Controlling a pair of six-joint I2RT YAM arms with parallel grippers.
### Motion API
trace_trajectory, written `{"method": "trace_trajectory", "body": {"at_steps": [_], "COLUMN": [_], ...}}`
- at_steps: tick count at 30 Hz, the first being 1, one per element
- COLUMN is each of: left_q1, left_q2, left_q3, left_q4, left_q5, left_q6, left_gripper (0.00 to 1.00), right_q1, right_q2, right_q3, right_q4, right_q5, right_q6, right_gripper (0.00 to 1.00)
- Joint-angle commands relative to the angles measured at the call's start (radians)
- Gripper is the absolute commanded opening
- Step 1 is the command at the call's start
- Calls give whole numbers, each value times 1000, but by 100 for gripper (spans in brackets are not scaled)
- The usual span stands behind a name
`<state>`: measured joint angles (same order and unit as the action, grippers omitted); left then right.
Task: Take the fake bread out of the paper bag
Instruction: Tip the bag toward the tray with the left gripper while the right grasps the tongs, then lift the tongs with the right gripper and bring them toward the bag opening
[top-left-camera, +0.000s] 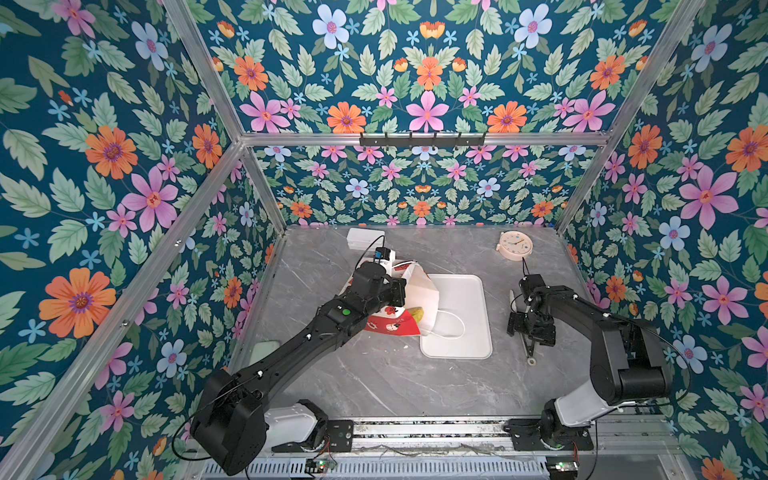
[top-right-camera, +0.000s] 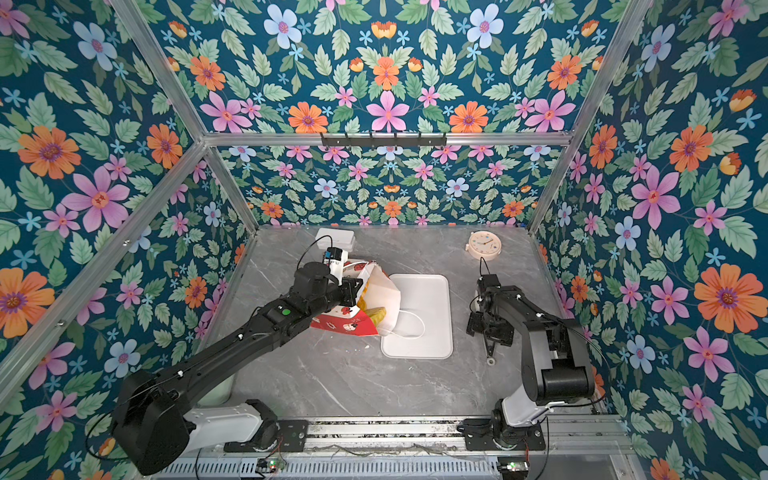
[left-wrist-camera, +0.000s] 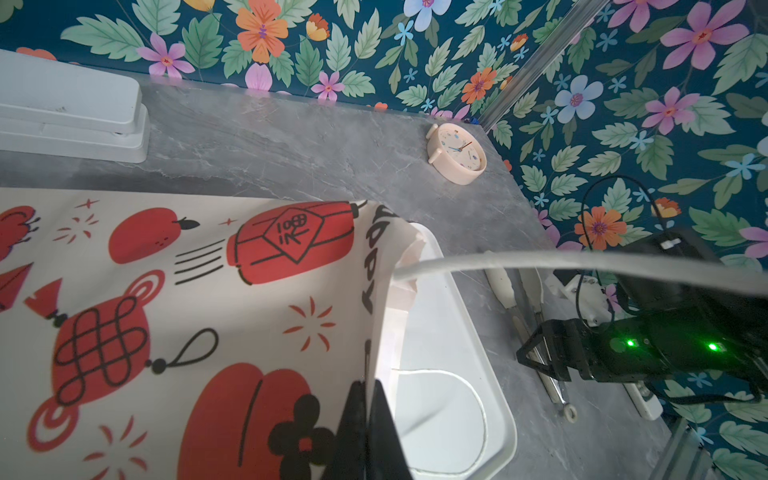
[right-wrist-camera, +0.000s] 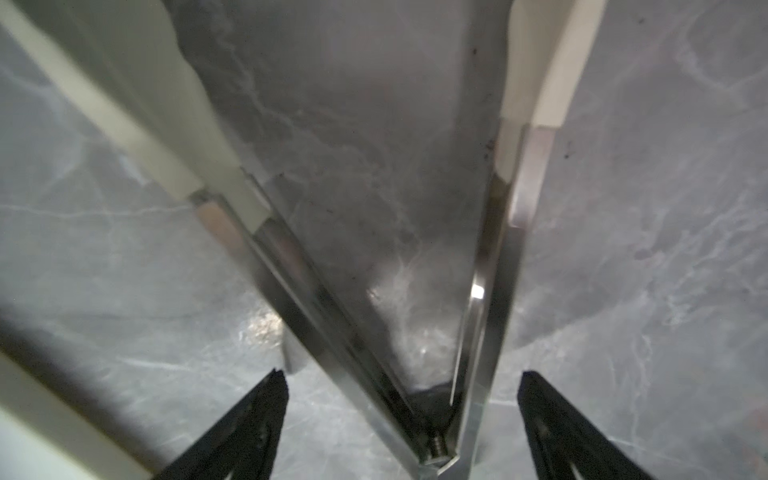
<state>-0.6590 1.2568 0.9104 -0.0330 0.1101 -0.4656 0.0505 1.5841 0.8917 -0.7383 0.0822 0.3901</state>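
**Left gripper (left-wrist-camera: 365, 395) clamped on the bag's rim, right gripper (right-wrist-camera: 402, 374) spread over tongs**

A grey marbled surface (top-left-camera: 374, 382) carries everything. Left of centre, the paper bag (top-left-camera: 419, 291) lies on its side, red-and-white print outside and white inside, with its open mouth facing a flat white tray (top-left-camera: 465, 299) and overlapping the tray's left edge. One white cord handle (top-left-camera: 453, 324) droops onto the tray. The left gripper's fingers are pressed together on the upper edge of the bag's mouth. A white box (top-left-camera: 365, 239) and a peach alarm clock (top-left-camera: 515, 246) sit at the back. Right of the tray, metal tongs (top-left-camera: 528, 345) with white tips lie flat; the right gripper hangs just above them, fingers wide apart on either side. Only a yellow piece of the fake bread (top-right-camera: 376, 313) shows, just inside the bag's mouth.
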Motion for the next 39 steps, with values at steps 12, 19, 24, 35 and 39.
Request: {"method": "trace_trajectory", "body": {"at_steps": [12, 19, 24, 35, 39], "left_q1": [-1, -1, -1, -26, -48], "left_q2": [-31, -42, -36, -3, 23], "left_q3": [-18, -20, -2, -4, 7], "left_q4": [68, 57, 19, -67, -50], "left_q5": [34, 38, 52, -4, -36], "left_q6": [13, 29, 67, 102, 72], "left_gripper": [0, 0, 0, 0, 0], "right_q1": [-29, 10, 220, 811, 819], "right_q2": [99, 16, -125, -295, -349], "right_q3": [62, 51, 118, 210, 173], "right_q4": [-18, -27, -134, -408, -376], "right_q5": [-58, -53, -78, -59, -193], "right_q6": [-10, 16, 13, 22, 30], "right_gripper": [48, 21, 19, 14, 13]}}
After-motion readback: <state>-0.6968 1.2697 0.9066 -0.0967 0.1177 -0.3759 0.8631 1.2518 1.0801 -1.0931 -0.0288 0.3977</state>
